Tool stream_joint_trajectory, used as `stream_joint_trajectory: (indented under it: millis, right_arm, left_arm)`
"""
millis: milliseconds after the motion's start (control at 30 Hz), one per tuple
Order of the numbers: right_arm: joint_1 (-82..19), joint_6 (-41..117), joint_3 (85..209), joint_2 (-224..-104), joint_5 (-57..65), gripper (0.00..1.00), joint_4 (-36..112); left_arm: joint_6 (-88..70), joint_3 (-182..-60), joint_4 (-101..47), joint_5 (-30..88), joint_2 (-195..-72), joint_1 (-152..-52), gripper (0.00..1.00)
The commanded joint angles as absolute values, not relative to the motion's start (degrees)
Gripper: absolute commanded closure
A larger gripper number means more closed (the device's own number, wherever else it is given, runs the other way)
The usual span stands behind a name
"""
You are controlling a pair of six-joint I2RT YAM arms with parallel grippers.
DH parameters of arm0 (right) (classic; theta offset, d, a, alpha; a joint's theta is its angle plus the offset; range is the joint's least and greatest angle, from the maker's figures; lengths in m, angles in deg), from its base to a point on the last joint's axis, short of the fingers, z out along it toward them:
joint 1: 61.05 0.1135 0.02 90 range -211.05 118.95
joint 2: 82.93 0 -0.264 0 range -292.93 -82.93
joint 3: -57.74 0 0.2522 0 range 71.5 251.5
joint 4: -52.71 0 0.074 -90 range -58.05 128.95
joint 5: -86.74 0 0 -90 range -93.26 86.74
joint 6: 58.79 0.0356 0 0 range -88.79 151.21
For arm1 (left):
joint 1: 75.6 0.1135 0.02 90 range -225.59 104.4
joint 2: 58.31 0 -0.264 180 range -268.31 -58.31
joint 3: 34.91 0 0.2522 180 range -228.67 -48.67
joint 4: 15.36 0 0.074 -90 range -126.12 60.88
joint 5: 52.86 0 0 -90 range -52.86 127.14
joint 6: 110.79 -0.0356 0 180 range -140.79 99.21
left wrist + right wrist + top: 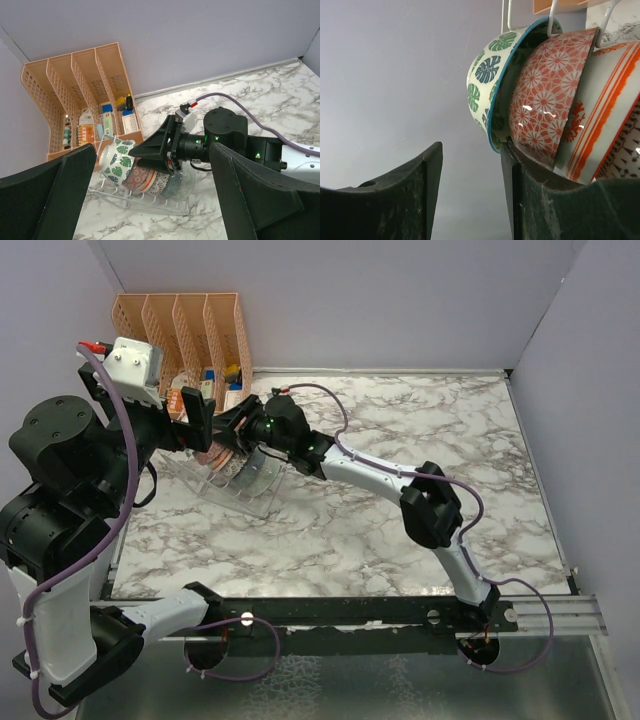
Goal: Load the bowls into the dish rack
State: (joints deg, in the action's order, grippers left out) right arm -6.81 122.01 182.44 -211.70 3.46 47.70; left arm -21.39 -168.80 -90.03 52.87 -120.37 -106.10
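- Reaching from the lower right of the overhead view to its upper left, the right arm (400,485) lies long and low over the worktop (400,540), with its elbow bent near mid-frame.
- The right claw (471,152) sits at the left end of the row of bowls (150,177). Its two matte black fingers are apart, and only blank wall shows in the gap.
- The rim of the teal leaf bowl (487,75) is just beside one finger; I cannot tell whether they touch.
- The left arm (60,530) rises bulky at the left edge of the overhead view, its wrist held about level, pointing out over the dish rack (130,200).
- The left claw (152,147) is spread wide and holds nothing; its fingers fill the lower corners of its own camera view.
- The dish rack is low, clear plastic with thin upright prongs. It stands at the upper left of the worktop, just in front of the orange organizer (180,325).
- The bowls stand on edge in the rack, each leaning on the next, all glossy glazed ceramic:
  - the teal leaf bowl, white outside with a teal rim
  - a red flower bowl (545,105)
  - a white bowl with orange stripes (602,110)
  - a dark dotted bowl (625,155)
- The organizer is perforated plastic with four slanted slots and small bottles and boxes at the bottom.
- The worktop has a white and grey marble pattern.
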Motion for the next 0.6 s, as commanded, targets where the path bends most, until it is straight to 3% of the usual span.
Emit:
stream_joint_trajectory:
  millis: [0,567]
  right_arm:
    - [-7.28,119.42,180.78,-206.29,1.88,0.50,43.62]
    - [-7.69,116.29,178.36,-203.78,-1.06,0.50,35.27]
  left_arm:
    - [-21.24,-168.81,-88.80,53.84,-120.15,-106.44,0.01]
    - [-21.58,-168.06,-88.89,54.26,-119.92,-106.51,0.01]
